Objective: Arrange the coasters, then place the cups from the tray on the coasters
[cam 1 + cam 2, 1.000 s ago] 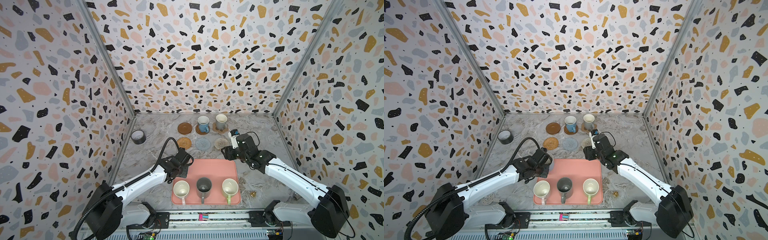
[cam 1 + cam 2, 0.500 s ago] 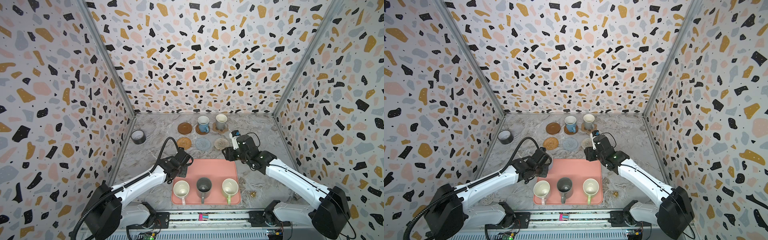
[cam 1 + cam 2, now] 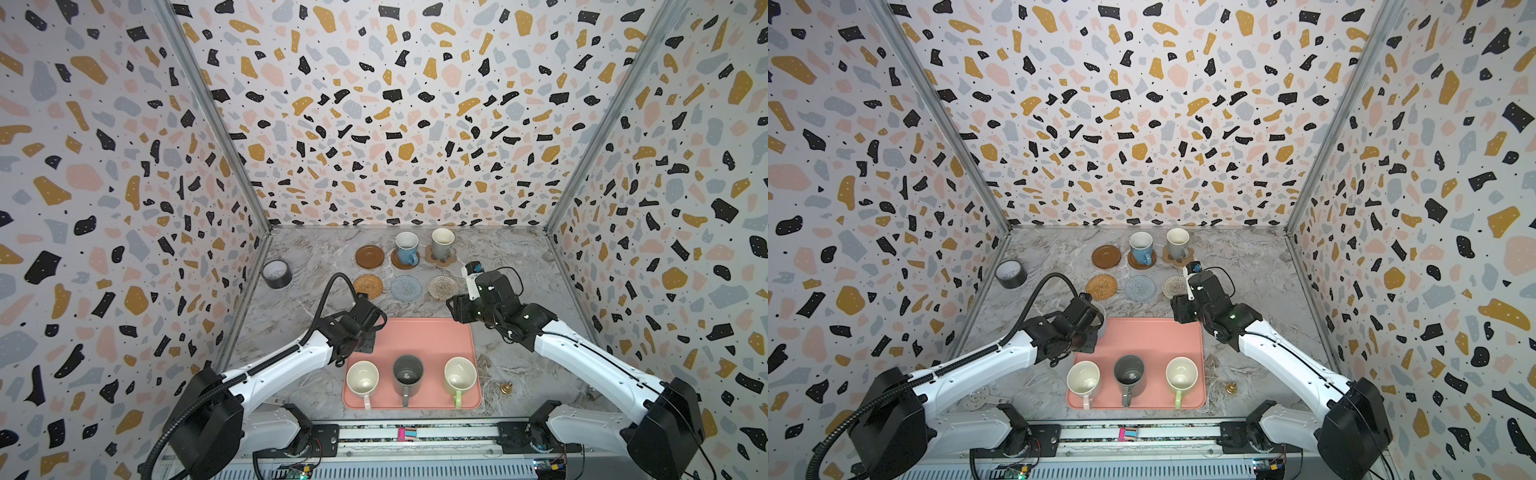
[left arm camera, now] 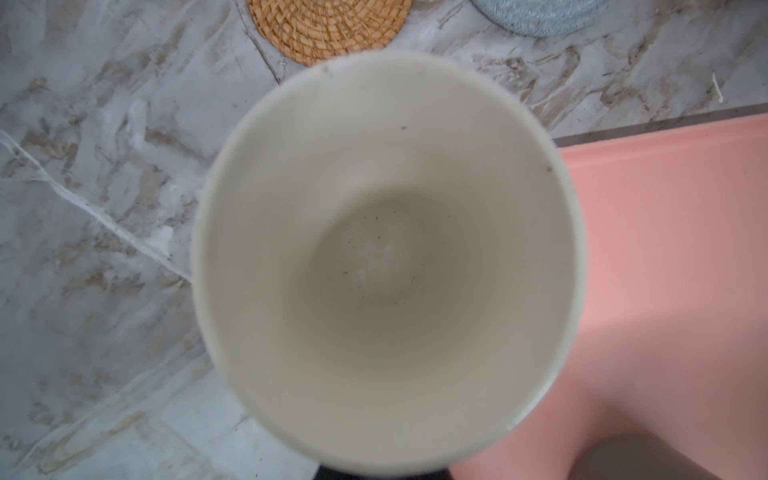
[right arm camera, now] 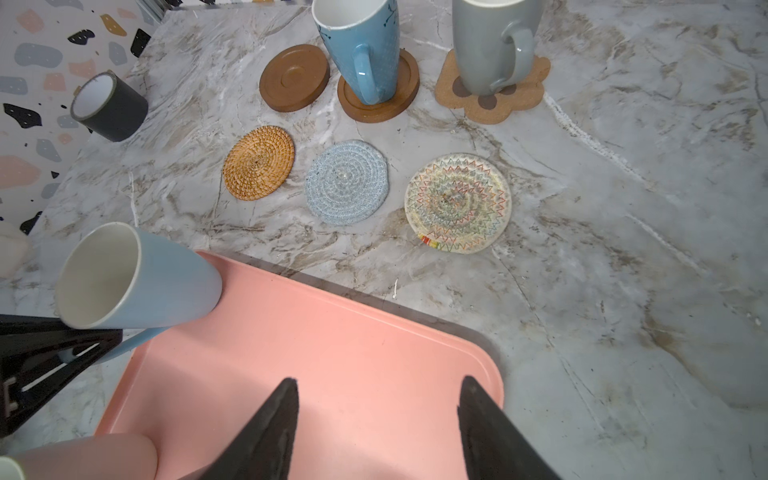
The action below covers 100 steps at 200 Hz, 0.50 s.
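left gripper (image 5: 72, 353): clenched on the handle of the light blue mug (image 5: 137, 276) | mug held at the tray's (image 5: 332, 353) far left corner, near the rattan coaster (image 5: 258, 163) | right gripper (image 5: 380, 386): fingers spread, empty, over the tray's far right corner | pink mug (image 3: 362, 380), dark grey mug (image 3: 408, 374), green mug (image 3: 460, 376): along the tray's near edge

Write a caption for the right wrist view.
Open right hand at corner of pink tray; left hand holds light blue mug; four coasters bare.

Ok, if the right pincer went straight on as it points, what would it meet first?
Likely the pink tray near its far rim: the open right pincer hangs over it, nothing between. Depth is unclear; maybe the marble table beyond.
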Tool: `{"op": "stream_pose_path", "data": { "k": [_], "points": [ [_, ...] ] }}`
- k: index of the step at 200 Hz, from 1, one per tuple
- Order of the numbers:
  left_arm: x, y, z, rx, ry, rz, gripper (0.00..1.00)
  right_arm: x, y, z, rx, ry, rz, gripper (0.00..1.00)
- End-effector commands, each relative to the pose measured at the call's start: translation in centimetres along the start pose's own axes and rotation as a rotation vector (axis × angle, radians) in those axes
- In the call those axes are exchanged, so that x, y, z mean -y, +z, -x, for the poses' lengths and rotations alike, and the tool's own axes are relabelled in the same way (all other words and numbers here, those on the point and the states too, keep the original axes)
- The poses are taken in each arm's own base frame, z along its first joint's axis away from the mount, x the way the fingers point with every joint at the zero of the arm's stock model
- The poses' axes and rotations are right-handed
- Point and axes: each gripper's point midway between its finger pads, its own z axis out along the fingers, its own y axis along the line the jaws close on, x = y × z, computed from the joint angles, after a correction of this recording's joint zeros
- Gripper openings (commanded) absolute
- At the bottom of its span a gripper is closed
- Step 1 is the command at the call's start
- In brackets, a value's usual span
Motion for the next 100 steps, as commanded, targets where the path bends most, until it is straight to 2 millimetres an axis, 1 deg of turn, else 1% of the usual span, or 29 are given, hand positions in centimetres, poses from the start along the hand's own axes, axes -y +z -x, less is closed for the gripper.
{"op": "stream_pose_path", "data": {
  "k": [1,39,100],
  "points": [
    [1.3,-2.1,4.3,0.153,-0.065,-0.051,0.1,0.5,-1.1,0.3,0.022,0.012,-0.017,0.63],
    [1.6,-2.1,4.8,0.17,-0.09,-0.066,0.1,0.7,-1.5,0.3,0.025,0.014,-0.025,0.63],
    [2.0,-2.3,6.1,0.189,-0.106,-0.064,0.1,0.8,-1.7,0.1,0.027,0.027,-0.027,0.63]
  ]
}}
